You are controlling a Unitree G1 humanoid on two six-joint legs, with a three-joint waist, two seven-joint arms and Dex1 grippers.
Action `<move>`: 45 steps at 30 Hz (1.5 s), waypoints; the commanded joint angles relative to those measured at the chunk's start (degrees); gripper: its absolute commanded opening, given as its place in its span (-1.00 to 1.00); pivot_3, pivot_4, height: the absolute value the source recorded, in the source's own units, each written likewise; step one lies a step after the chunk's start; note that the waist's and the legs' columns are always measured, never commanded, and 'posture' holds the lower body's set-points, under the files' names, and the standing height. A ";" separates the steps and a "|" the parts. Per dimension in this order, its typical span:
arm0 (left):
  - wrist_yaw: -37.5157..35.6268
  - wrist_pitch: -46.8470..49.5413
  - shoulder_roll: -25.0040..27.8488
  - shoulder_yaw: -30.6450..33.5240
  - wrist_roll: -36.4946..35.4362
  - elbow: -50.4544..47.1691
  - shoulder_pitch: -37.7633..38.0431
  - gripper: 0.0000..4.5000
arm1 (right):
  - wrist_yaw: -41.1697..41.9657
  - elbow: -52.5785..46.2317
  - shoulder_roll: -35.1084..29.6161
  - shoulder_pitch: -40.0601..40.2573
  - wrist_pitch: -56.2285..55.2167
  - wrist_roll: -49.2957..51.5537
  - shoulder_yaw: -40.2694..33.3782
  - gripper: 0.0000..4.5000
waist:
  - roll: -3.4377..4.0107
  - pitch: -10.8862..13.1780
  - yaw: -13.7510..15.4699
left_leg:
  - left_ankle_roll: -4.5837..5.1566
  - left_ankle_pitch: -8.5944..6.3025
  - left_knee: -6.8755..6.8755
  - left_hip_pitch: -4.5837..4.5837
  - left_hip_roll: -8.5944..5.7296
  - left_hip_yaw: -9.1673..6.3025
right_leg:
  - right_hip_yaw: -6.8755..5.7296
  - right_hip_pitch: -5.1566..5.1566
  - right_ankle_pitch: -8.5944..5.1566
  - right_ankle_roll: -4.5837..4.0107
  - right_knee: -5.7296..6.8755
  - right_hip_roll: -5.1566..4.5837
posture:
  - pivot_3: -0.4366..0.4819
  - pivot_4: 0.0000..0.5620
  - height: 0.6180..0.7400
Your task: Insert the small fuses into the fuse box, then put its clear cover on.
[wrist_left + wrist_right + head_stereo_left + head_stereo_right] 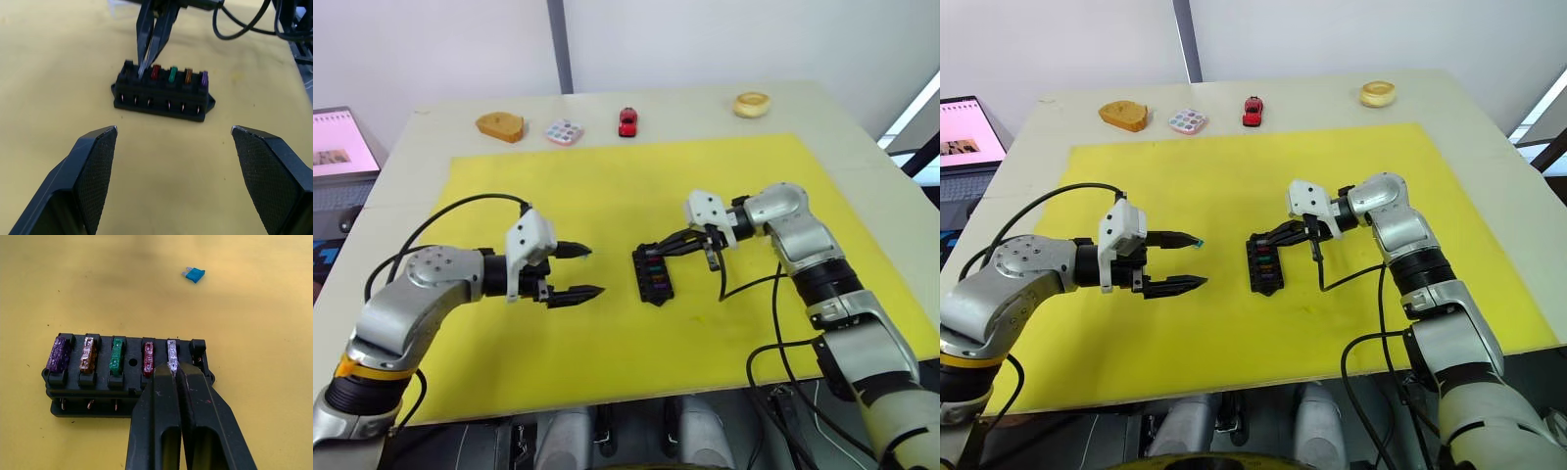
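The black fuse box lies mid-mat between my two grippers. Purple, orange, green and red fuses stand in its slots, then a grey fuse; the end slot is empty. My right gripper is shut, its tips pinching the grey fuse, which sits in its slot; it reaches the box from the right. A teal fuse lies loose on the mat beyond the box, just by my left gripper's upper fingertip. My left gripper is open and empty, left of the box. The clear cover is out of view.
The yellow mat covers most of the pale table. Along the far edge sit a bread-like piece, a round dotted tray, a red toy car and a tan ring. A laptop stands at far left.
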 commanded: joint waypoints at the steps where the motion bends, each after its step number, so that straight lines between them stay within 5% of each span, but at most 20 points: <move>1: -0.62 -1.08 0.67 0.82 0.37 -0.23 -0.04 0.74 | -0.17 -0.08 0.06 1.35 1.86 -1.75 1.53 -1.00 | -0.01 0.00 -0.01 | 0.00 0.00 0.00 0.00 0.00 0.00 | 0.00 0.00 -0.01 -0.02 0.00 -0.01 | -0.05 -0.47 1.00; 15: -1.46 -1.90 0.17 0.98 1.10 2.44 0.84 0.74 | -0.79 -3.37 -0.37 2.50 4.04 1.49 -1.86 -1.00 | 0.00 0.00 0.03 | -0.01 0.00 0.00 -0.01 0.00 0.00 | 0.00 -0.04 -0.01 -0.02 0.00 -0.04 | -0.05 -0.47 1.00; 21: -1.93 -2.55 0.43 0.33 1.94 2.75 1.55 0.77 | -1.04 -4.64 -0.69 3.27 4.72 1.84 -2.22 0.06 | 0.00 0.00 -0.10 | -0.02 -0.01 -0.01 -0.02 0.00 0.00 | 0.01 -0.07 -0.01 -0.03 0.00 -0.05 | -0.05 -0.47 1.00; 37: -2.90 -2.17 1.20 0.56 2.01 2.35 -0.16 0.77 | 0.07 -4.56 -3.31 0.33 10.01 5.25 -5.55 0.06 | 0.00 0.02 0.11 | -0.05 -0.04 -0.03 -0.05 0.00 0.00 | 0.01 -0.12 -0.02 -0.04 0.00 -0.08 | -0.05 -0.47 1.00; 40: -3.59 -2.12 1.82 -0.29 2.39 1.60 -1.34 0.77 | -0.79 -6.58 -2.36 0.85 12.18 6.84 -6.12 -0.33 | 0.01 0.02 0.05 | -0.05 -0.04 -0.03 -0.06 0.01 0.00 | 0.01 -0.12 -0.01 -0.04 0.00 -0.08 | -0.05 -0.47 1.00; 43: -4.32 -1.73 2.39 -1.23 2.58 0.77 -2.26 0.77 | -1.64 -10.19 -1.43 2.64 15.15 8.50 -6.17 -1.00 | 0.01 0.02 0.08 | -0.05 -0.04 -0.04 -0.07 0.01 0.00 | 0.01 -0.13 -0.01 -0.03 0.00 -0.08 | -0.05 -0.47 1.00; 45: -4.06 -1.35 2.12 -1.38 2.51 0.63 -2.74 0.77 | -3.29 -11.39 -0.45 3.34 15.91 8.95 -6.33 -1.00 | 0.01 0.02 0.13 | -0.05 -0.04 -0.04 -0.08 0.01 0.00 | 0.01 -0.13 -0.01 -0.02 0.00 -0.08 | -0.05 -0.47 1.00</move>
